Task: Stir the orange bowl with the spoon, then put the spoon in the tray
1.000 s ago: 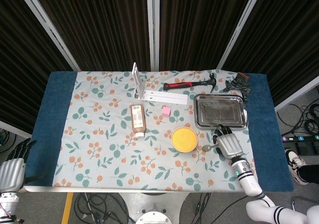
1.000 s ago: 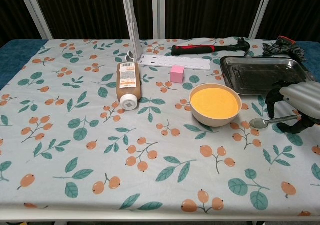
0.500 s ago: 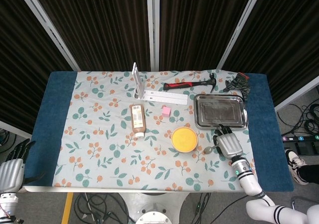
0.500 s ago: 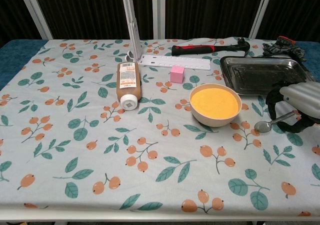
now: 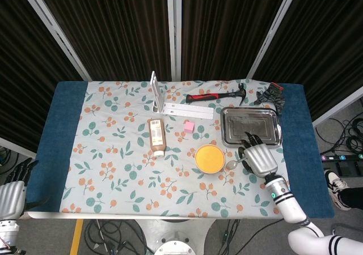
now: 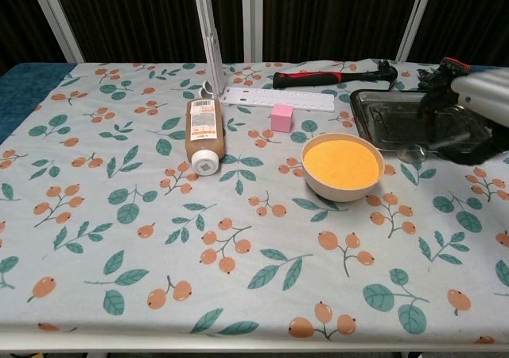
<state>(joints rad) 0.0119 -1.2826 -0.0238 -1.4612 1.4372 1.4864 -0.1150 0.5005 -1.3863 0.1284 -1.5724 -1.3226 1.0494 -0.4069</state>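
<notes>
The orange bowl stands on the flowered cloth, right of centre. My right hand holds a metal spoon by its handle. The spoon is lifted off the table, and its head hangs just right of the bowl's rim. The hand hovers at the front edge of the steel tray and hides part of it in the chest view. My left hand hangs open off the table's front left corner and shows only in the head view.
A brown bottle lies left of the bowl. A pink cube, a white ruler with an upright stand and a red-handled hammer lie behind it. A dark bundle sits behind the tray.
My right hand closed on the spoon lying on the cloth and raised it, moving back toward the tray's front edge. The left hand has stayed put.
</notes>
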